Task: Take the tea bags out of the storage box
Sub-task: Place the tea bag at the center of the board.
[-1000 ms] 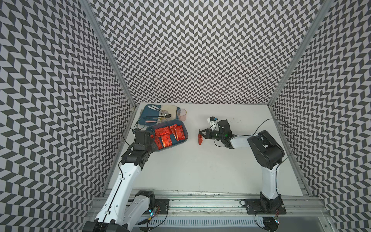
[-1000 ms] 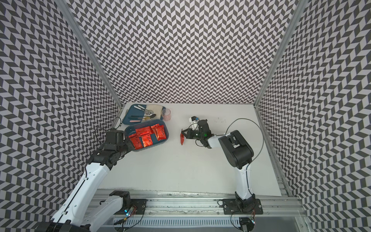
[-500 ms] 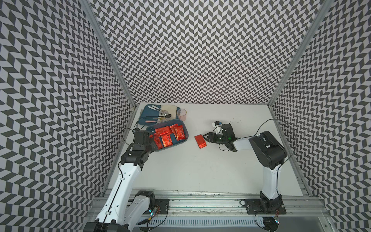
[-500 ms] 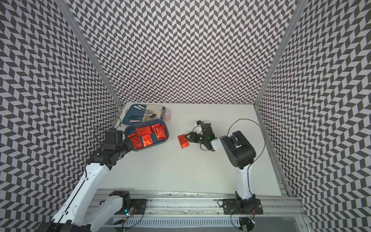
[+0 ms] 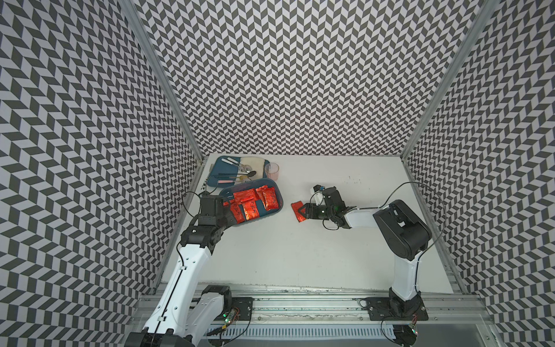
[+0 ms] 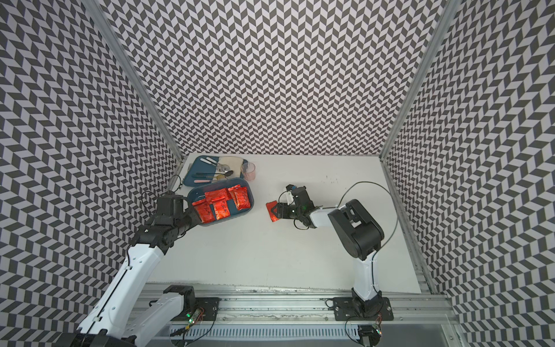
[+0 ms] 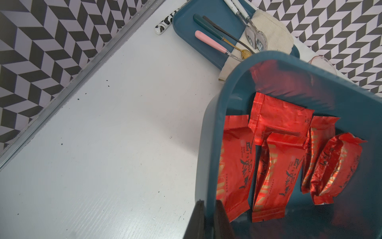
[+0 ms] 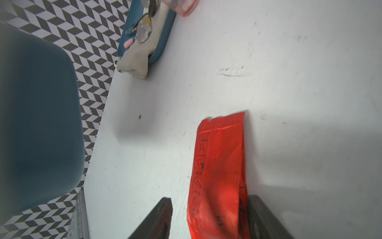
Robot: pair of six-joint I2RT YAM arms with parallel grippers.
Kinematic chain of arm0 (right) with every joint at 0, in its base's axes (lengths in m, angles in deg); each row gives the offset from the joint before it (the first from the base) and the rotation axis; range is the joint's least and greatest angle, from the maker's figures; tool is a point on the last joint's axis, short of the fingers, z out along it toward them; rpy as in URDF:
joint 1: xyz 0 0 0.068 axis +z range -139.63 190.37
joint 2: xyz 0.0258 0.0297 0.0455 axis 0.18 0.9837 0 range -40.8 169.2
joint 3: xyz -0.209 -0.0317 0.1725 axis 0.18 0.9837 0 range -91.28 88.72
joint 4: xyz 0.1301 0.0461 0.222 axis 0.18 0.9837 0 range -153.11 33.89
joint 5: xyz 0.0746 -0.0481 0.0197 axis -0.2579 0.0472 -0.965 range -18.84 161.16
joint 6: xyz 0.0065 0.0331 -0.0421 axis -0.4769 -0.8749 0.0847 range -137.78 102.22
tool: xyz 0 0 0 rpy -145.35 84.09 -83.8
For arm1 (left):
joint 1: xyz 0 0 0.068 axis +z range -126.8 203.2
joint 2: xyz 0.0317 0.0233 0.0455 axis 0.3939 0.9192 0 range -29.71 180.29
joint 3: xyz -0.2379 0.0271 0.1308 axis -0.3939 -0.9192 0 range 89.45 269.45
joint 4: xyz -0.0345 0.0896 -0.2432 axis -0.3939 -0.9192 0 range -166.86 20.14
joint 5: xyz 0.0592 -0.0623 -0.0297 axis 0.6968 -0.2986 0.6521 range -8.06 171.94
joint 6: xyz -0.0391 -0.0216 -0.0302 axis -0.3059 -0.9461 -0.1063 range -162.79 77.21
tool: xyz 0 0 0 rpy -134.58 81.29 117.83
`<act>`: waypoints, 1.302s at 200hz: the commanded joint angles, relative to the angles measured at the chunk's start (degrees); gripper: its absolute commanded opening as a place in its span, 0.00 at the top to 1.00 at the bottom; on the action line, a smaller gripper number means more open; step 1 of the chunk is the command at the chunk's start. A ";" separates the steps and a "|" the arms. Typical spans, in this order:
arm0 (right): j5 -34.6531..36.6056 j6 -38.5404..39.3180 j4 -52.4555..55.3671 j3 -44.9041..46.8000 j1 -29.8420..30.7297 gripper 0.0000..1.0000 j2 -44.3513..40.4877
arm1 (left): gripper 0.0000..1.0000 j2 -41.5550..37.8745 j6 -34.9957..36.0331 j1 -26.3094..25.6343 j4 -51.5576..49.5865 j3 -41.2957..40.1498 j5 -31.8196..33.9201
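The teal storage box point(image 5: 280, 200) point(image 6: 252, 202) is held tilted at the left of the table, with several red foil tea bags point(image 5: 250, 205) point(image 6: 220, 205) point(image 7: 279, 165) inside. My left gripper point(image 7: 208, 209) point(image 5: 228, 214) is shut on the box's near rim point(image 7: 208, 144). One tea bag point(image 5: 296, 207) point(image 6: 271, 207) point(image 8: 219, 165) lies flat on the white table, right of the box. My right gripper point(image 8: 208, 198) point(image 5: 301, 210) is open and low over it. Its fingers point(image 8: 163, 213) stand either side of the bag's near end.
A flatter blue tray point(image 5: 217, 180) with spoons and a beige cloth sits at the back left, a pink cup point(image 5: 271, 170) beside it. Patterned walls enclose the table on three sides. The box's underside point(image 8: 37, 124) looms in the right wrist view.
My right gripper has opened and come down over the tea bag, which still lies flat on the table between its fingers. The left arm and box have stayed put.
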 commanded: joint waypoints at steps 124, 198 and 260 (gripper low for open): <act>-3.81 -4.14 0.92 4.17 2.63 0.44 -4.42 | 1.00 -1.17 0.37 0.76 3.45 -0.22 -1.08; 1.11 -1.32 5.20 2.09 1.48 0.41 -7.48 | 1.00 -1.30 0.37 0.72 3.45 -0.22 -1.15; 0.32 0.95 9.45 -5.83 1.07 0.36 -0.94 | 1.00 -1.49 0.36 0.74 3.45 -0.22 -1.09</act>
